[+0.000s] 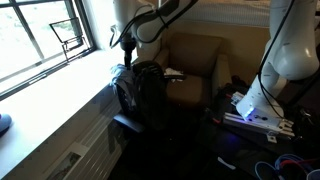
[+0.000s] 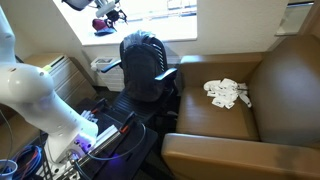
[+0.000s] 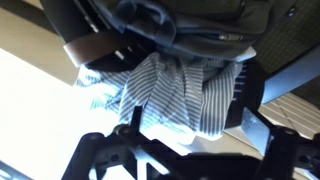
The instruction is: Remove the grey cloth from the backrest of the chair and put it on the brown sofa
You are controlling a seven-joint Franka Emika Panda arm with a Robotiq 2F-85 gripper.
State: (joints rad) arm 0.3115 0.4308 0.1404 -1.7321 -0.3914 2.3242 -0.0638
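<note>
Grey cloth is seen draped over the backrest of the black chair, dark and folded, so that its edge is hard to tell from the chair itself. The chair is placed between the window sill and the brown sofa, with the sofa just beside it. The gripper is held above the top of the backrest, towards the window, and is kept apart from the cloth in both exterior views. In the wrist view its two dark fingers are shown spread wide at the bottom of the picture, and nothing is clamped between them. A striped cloth of white and grey is seen below the gripper in that view, lying next to the dark chair. On the seat of the sofa a crumpled white item is laid; what it is made of cannot be told. The grey cloth is not yet on the sofa.
</note>
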